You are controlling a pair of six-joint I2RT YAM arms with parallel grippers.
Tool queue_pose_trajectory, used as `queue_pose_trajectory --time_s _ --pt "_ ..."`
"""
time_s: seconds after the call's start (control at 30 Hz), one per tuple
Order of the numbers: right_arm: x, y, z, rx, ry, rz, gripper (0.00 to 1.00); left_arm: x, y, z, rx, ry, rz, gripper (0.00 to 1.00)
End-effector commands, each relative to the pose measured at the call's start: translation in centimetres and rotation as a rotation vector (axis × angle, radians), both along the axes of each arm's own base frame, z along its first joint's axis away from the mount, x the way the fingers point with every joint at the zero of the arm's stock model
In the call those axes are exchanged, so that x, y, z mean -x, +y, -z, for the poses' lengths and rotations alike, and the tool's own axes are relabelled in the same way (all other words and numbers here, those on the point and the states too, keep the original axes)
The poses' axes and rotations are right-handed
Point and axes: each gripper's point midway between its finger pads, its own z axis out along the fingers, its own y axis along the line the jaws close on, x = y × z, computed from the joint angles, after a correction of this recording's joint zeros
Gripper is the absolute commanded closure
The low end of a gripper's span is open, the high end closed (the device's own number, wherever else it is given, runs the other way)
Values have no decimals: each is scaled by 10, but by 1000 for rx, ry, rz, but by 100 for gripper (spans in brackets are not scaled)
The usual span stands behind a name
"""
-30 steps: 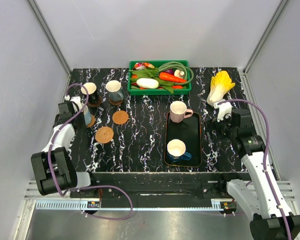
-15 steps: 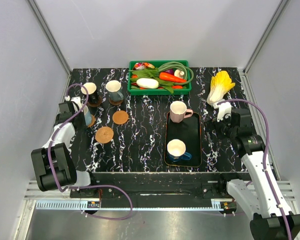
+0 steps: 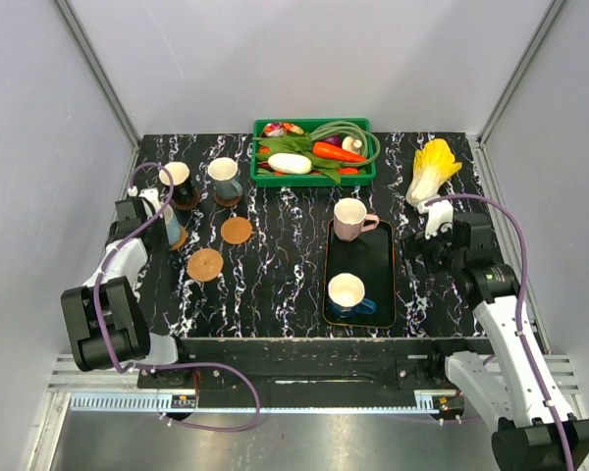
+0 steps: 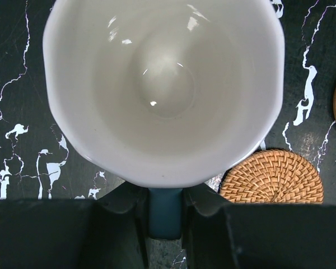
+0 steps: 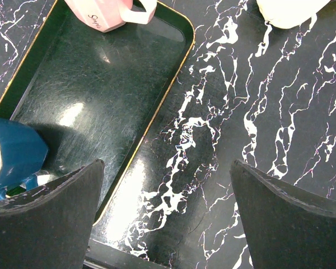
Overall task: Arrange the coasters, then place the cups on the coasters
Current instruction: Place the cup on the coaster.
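Grips third cup (image 4: pixel 162 84) by handle in left end effector (image 4: pixel 166 206) — right end effector (image 5: pixel 165 188) agape, empty; leaves two on tray (image 5: pixel 101 89), two coasters (image 3: pixel 237 230) bare.

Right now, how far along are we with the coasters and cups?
Done: a dark cup and a teal cup appear to stand on coasters at the far left. In hand: the left tool grips a third cup by its handle, beside a woven coaster. Left: the pink cup and blue cup at the black tray, plus a far bare coaster and near bare coaster. The right tool is open.
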Motion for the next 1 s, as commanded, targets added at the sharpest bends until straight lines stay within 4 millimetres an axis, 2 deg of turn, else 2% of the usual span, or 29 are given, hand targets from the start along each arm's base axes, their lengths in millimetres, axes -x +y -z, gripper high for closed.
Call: queue_pose_trajectory --time_s 0.0,0.97 --pt "-6 1 -6 12 -37 -7 0 -30 4 -29 -7 -125 15 96" --pt "-3 0 -7 9 -51 -6 0 -19 2 -33 -22 -131 27 85"
